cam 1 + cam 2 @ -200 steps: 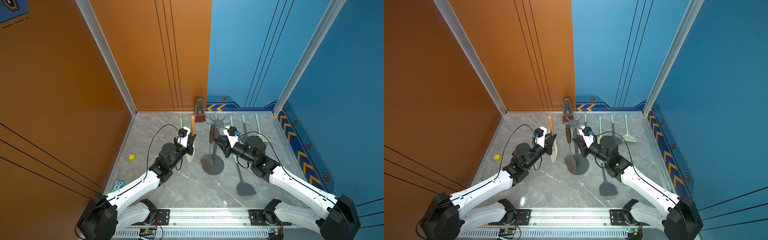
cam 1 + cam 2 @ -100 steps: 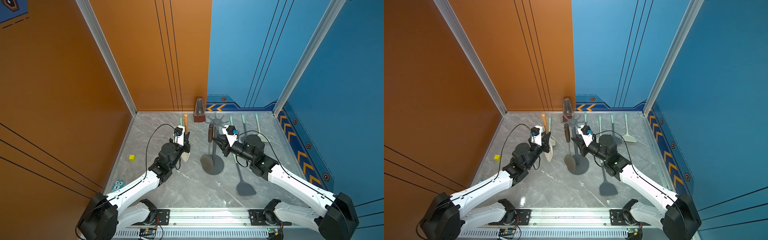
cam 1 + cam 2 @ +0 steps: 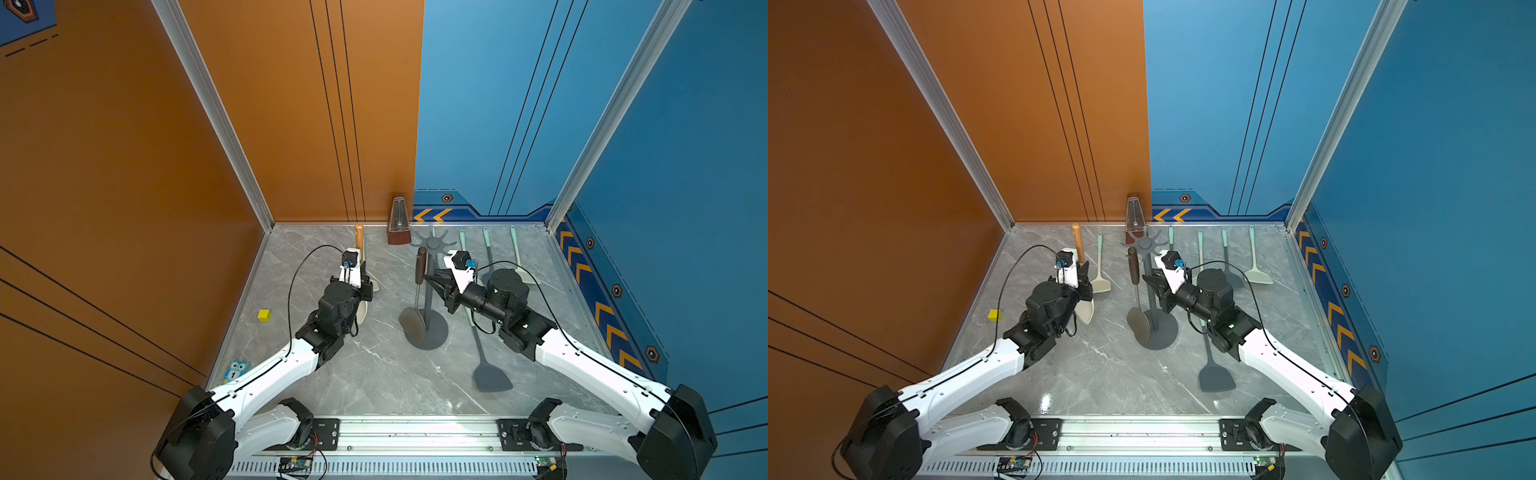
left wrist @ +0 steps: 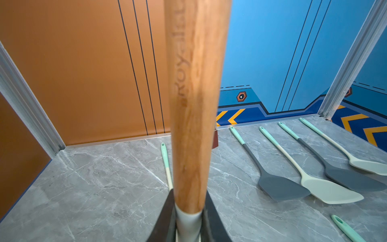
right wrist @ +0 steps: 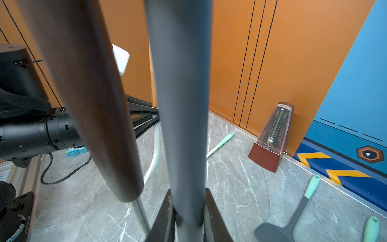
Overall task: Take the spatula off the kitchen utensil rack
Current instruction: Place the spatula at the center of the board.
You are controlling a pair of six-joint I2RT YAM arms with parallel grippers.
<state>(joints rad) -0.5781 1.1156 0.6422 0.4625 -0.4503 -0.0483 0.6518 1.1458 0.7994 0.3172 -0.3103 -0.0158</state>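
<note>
The left claw (image 4: 189, 209) gripped the wooden-handled spatula (image 3: 359, 237), already off its hook and nearer the worktop's (image 3: 374, 374) left edge, while the right claw (image 5: 189, 211) pinched the kitchen utensil rack's (image 3: 434, 332) pole mid-worktop; next up, seemingly, lowering it flat and letting go.

- A brown pyramid-shaped metronome with a clear front (image 3: 398, 222) stands upright against the back wall, where orange panel meets blue.
- A small yellow cube (image 3: 263, 315) sits on the grey marble desk (image 3: 374, 374) near the orange side wall.
- A blue owl-shaped figure (image 3: 237, 370) sits at the desk's edge, nearer the front.
- A row of four mint-handled silicone spatulas (image 4: 333, 193), alternately dark grey and cream, lies near the back.
- A lone dark grey silicone spatula (image 3: 492, 379) lies nearer the front.
</note>
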